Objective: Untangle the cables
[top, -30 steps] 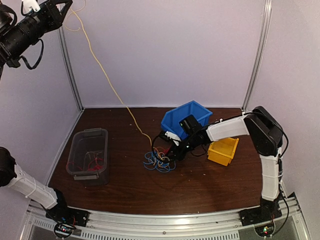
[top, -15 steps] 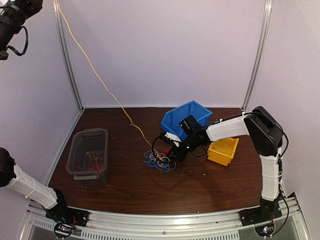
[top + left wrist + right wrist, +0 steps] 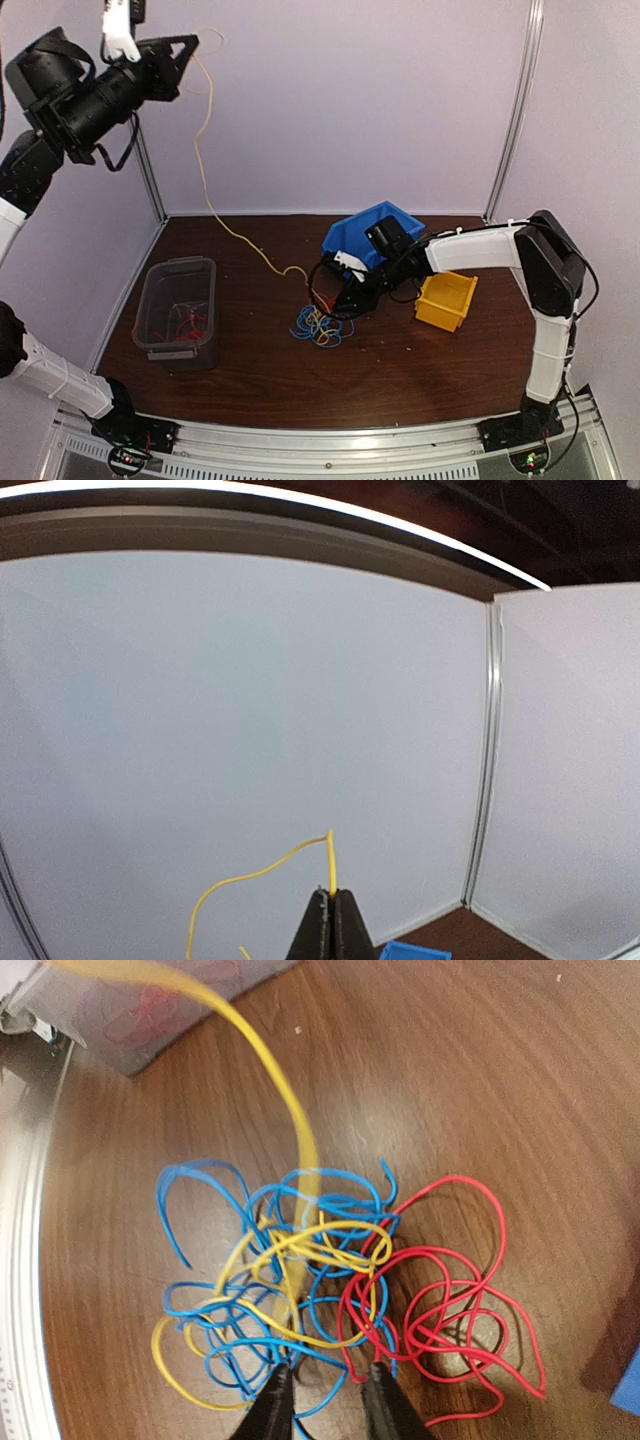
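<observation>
Cables (image 3: 320,1280) tangled, left gripper (image 3: 332,905) high pinching yellow cable (image 3: 330,865), right gripper (image 3: 325,1395) low

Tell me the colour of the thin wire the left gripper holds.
Yellow wire, clearest in the left wrist view.

We had the left gripper (image 3: 332,920) raised high, fingers pressed together, and the right gripper (image 3: 325,1388) extended low, fingers slightly parted.
</observation>
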`<state>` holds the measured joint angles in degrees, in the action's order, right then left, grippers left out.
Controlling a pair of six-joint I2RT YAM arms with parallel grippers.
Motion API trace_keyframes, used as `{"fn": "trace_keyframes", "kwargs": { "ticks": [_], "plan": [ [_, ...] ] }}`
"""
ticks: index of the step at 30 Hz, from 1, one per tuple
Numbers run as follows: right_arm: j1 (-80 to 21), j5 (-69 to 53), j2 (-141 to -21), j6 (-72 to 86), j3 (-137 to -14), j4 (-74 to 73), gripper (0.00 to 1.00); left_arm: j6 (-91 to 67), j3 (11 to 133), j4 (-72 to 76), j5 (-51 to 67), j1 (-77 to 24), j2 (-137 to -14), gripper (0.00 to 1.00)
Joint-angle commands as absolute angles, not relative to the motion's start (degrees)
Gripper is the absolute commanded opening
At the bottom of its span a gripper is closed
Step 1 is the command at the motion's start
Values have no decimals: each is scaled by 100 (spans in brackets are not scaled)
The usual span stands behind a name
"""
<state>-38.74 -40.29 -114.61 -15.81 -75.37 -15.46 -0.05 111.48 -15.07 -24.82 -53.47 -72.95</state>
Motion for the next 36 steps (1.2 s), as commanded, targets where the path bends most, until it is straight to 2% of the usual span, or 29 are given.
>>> {"fn": "trace_keyframes", "kwargs": {
  "ticks": [1,5,6,13,17,21,36],
  "plan": [
    [-3843,-4259,-10516,-2098,-7607,-1797,38,-729,10084,-1678,-1638,-5369,-7305,0],
    [-3854,-4361,-10115,-2210,-7639,-1848,53,-988,9585,-1397,-1234,-5370,-7296,0],
    [-3859,-4401,-10073,-2207,-7731,-1903,54,-1031,9487,-1301,-1182,-5367,-7300,0],
    [-3915,-4476,-10082,-2107,-8161,-1972,59,-1260,9368,-974,-866,-5368,-7550,0],
    [-3950,-4308,-10181,-1963,-8304,-1756,61,-1423,9407,-1015,-1098,-5370,-7673,0],
    [-3994,-3970,-10225,-1733,-8359,-1406,61,-1555,9595,-1131,-1191,-5369,-7837,0],
    [-4285,-4160,-10230,-1451,-8620,-1398,63,-1514,9835,-1474,-1286,-5366,-7979,0]
  ]
}}
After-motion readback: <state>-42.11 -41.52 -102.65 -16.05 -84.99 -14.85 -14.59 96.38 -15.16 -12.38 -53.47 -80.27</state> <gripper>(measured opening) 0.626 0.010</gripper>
